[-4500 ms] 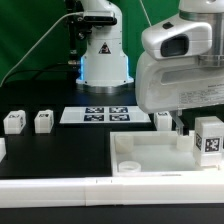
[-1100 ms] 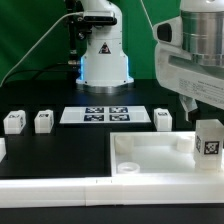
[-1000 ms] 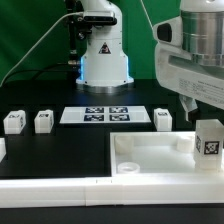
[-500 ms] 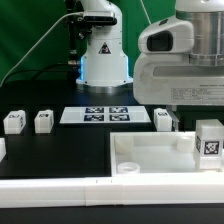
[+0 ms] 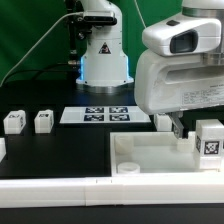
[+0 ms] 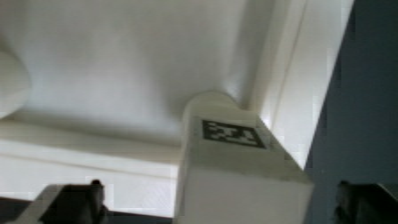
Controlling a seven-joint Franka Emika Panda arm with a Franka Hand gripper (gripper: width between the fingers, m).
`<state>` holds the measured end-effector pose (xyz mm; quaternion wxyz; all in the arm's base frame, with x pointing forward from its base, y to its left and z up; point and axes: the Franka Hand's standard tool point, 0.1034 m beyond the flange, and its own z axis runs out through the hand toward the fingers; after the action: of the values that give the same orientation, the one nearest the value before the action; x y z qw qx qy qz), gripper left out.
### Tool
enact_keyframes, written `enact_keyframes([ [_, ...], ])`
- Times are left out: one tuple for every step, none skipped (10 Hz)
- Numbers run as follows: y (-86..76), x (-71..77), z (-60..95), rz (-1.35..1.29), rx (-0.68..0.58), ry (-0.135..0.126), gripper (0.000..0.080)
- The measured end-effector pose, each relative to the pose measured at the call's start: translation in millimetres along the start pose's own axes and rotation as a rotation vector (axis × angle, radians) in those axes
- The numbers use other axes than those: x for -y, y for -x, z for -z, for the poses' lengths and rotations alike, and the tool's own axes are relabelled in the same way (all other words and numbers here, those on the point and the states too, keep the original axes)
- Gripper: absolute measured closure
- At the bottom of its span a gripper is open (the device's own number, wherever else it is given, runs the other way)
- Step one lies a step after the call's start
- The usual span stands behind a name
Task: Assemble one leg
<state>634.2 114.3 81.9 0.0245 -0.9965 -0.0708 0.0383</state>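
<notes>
Tray: large white square plastic tray (image 5: 150, 158), nearest.
Leg: small white tagged plastic block (image 5: 208, 140), upright in tray's corner, exterior view's right.
Gripper: dark-tipped two-finger gripper (image 6: 217, 200), wide, straddling leg, no contact.
Progress: leg placed; seating unconfirmed.
Wrist-only: finger clearance.
Exterior-only: three spare white blocks (image 5: 43, 121) behind.

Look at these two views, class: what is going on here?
The Panda arm's gripper hangs open over one leg, a finger on either side, not gripping it. That leg stands upright inside the white tray-like part, by its rim. Three other legs lie loose on the table, near the marker board.
</notes>
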Motion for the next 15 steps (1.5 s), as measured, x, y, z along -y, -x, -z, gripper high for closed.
enact_keyframes([
  [0.0,-0.4,0.0,0.000,0.000,0.000,0.0150],
  [0.0,-0.8,0.0,0.000,0.000,0.000,0.0275],
  [0.0,-0.8,0.0,0.000,0.000,0.000,0.0410],
  [0.0,-0.7,0.0,0.000,0.000,0.000,0.0410],
  [0.0,-0.7,0.0,0.000,0.000,0.000,0.0508],
  [0.0,-0.7,0.0,0.000,0.000,0.000,0.0507],
  [0.0,-0.7,0.0,0.000,0.000,0.000,0.0507],
  [0.0,-0.7,0.0,0.000,0.000,0.000,0.0507],
  [0.0,-0.5,0.0,-0.028,0.000,0.000,0.0507],
  [0.0,-0.6,0.0,-0.034,0.000,0.000,0.0507],
  [-0.3,1.3,-0.1,-0.157,-0.002,-0.003,0.0507],
  [-0.4,3.7,-0.3,-0.287,-0.004,-0.003,0.0506],
  [-0.4,4.1,-0.3,-0.348,-0.004,-0.003,0.0506],
  [-0.3,5.2,-0.5,-0.499,-0.002,-0.006,0.0506],
  [-0.2,5.8,-0.5,-0.613,-0.001,-0.008,0.0506],
])
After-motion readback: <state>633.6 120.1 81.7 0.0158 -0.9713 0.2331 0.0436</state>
